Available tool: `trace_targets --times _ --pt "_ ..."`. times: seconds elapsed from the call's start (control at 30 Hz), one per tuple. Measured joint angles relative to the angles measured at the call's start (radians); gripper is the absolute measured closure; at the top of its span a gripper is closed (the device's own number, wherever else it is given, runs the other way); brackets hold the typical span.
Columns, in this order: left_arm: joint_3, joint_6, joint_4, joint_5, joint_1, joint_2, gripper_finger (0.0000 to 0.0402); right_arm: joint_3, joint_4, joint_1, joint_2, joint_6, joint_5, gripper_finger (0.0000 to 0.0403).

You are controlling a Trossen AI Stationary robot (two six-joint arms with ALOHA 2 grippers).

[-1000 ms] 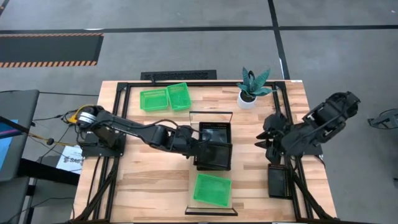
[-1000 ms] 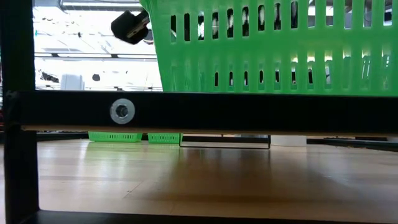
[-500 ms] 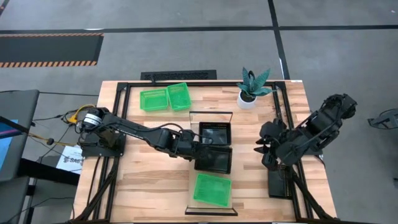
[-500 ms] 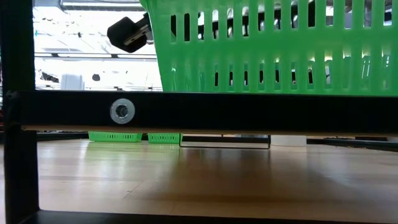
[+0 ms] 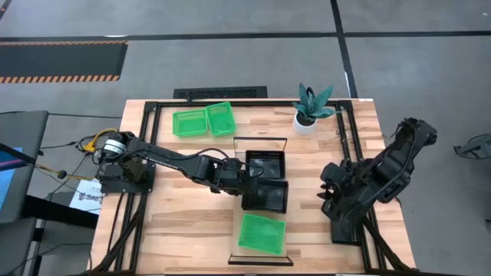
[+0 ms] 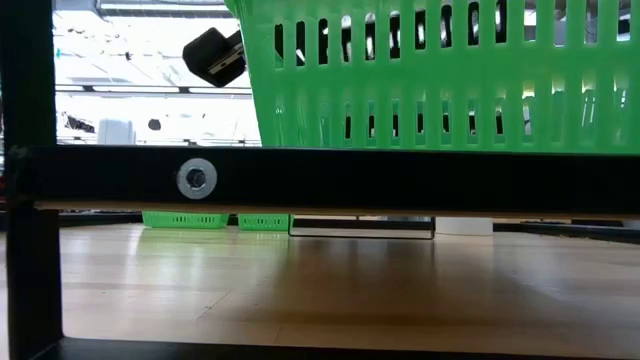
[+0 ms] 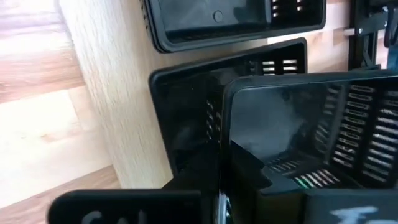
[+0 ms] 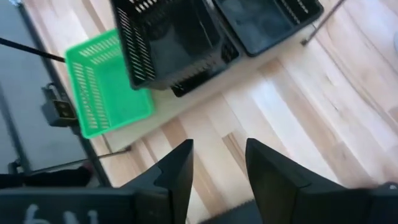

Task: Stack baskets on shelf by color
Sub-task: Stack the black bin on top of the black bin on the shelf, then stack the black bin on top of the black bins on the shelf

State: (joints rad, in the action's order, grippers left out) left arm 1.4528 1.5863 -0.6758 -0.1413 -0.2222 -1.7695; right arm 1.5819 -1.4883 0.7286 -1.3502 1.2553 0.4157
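My left gripper [image 5: 245, 188] [image 7: 219, 171] is shut on a black basket [image 5: 267, 196] over the middle of the pale shelf [image 5: 259, 208]. A second black basket [image 7: 186, 106] lies right beneath it, and a third [image 5: 265, 162] sits farther along the shelf. One green basket [image 5: 261, 232] rests flat on the shelf's near end. Two more green baskets [image 5: 189, 123] [image 5: 221, 119] sit on the table's far left. My right gripper [image 5: 327, 192] [image 8: 217, 168] is open above the table's right side, beside another black basket [image 5: 344, 223]. My left gripper grips the held basket's left side wall [image 7: 221, 124], one finger inside the basket [image 7: 252, 165] and one outside. It comes slanting from the table's left. The basket sits over the lower black basket, slightly offset; whether it rests on it I cannot tell.
A white potted plant [image 5: 310, 109] stands at the far right of the table. Black wire frames mark the shelf's far end [image 5: 260, 139] and near end [image 5: 261, 262]. Black rails [image 6: 330, 180] edge the tabletop. Bare wood lies between shelf and right arm.
My right gripper has moved toward the table's near edge, closer to the black basket on the right, as the arm folded down. My left gripper has shifted slightly right and nearer, carrying the held black basket with it.
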Motion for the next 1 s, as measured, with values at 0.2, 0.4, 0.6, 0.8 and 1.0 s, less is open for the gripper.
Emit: trace_targets --times 0.2,0.4,0.6,0.8,1.0 --pt "0.000 -0.003 -0.004 -0.010 0.006 0.000 0.0336 -0.042 0.012 0.011 0.000 0.060 -0.010 0.0215" --pt "0.000 -0.049 -0.006 -0.023 0.028 0.000 0.0288 -0.085 0.040 0.011 0.000 0.084 -0.038 0.0217" --pt "0.004 -0.170 -0.022 0.038 0.033 0.026 0.0262 -0.125 0.182 -0.018 -0.011 -0.081 -0.024 0.0228" --pt "0.004 -0.233 -0.052 0.032 0.014 0.103 0.0252 -0.191 0.181 -0.045 -0.011 0.016 -0.064 0.0229" --pt "0.005 -0.321 -0.046 -0.015 -0.009 0.186 0.0253 -0.374 0.206 -0.007 -0.012 0.330 -0.239 0.0220"
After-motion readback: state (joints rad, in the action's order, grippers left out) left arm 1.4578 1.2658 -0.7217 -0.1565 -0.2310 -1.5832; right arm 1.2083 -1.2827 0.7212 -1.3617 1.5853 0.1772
